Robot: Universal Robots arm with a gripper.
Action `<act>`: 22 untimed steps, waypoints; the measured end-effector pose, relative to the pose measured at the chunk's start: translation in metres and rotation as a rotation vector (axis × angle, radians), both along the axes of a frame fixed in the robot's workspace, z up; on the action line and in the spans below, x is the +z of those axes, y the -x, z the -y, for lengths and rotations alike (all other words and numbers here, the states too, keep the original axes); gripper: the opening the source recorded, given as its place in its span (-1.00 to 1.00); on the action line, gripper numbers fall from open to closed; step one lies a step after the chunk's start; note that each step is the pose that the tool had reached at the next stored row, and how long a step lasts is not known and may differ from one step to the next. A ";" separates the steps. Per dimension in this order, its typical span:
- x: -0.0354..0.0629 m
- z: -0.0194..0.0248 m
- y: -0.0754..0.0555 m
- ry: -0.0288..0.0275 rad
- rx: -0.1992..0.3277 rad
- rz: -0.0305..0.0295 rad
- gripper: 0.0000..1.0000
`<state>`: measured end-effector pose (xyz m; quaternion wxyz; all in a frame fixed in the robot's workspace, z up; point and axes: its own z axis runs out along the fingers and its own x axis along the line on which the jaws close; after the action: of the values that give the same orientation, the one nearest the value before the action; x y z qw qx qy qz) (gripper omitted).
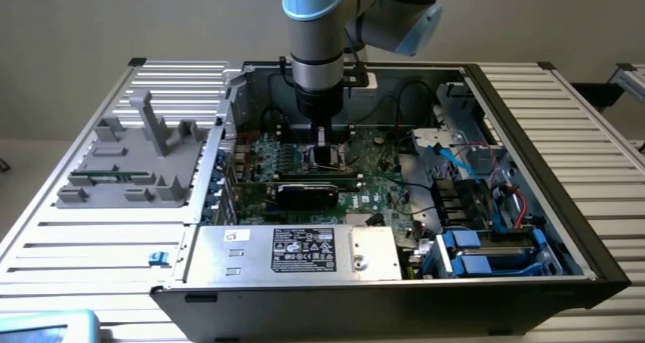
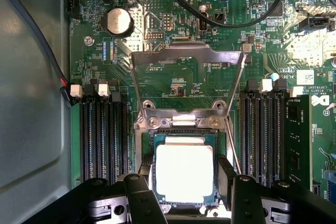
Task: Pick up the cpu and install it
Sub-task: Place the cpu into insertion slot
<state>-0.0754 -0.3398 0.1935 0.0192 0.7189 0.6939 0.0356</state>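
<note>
The cpu (image 2: 184, 172), a flat square chip with a shiny pale metal top and a green rim, sits between my two black fingers (image 2: 148, 170). My gripper (image 2: 186, 176) is shut on its two opposite sides. It is right at the socket (image 2: 157, 139), and I cannot tell whether it rests in it or hovers just above. The socket's metal load frame (image 2: 186, 59) stands flipped open beyond it. In the exterior view my gripper (image 1: 320, 143) reaches straight down into the open computer case (image 1: 524, 116), over the socket (image 1: 328, 159) on the green motherboard.
Black memory slots (image 2: 102, 135) flank the socket on both sides, one with a memory stick (image 2: 298, 140) in it. Black cables (image 2: 231, 19) cross the board near a coin battery (image 2: 118, 21). A grey fixture (image 1: 141, 158) stands at the exterior view's left, outside the case. A power supply (image 1: 297, 250) fills the case front.
</note>
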 end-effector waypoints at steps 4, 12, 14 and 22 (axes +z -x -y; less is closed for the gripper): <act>0.0000 0.0000 0.000 0.0000 0.000 0.0000 0.11; -0.0002 0.0000 0.000 0.0000 0.000 0.0000 0.11; -0.0003 0.0000 0.000 0.0000 0.000 0.0001 0.11; -0.0006 -0.0001 0.000 -0.0001 0.001 0.0033 0.11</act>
<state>-0.0753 -0.3397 0.1929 0.0203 0.7185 0.6943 0.0369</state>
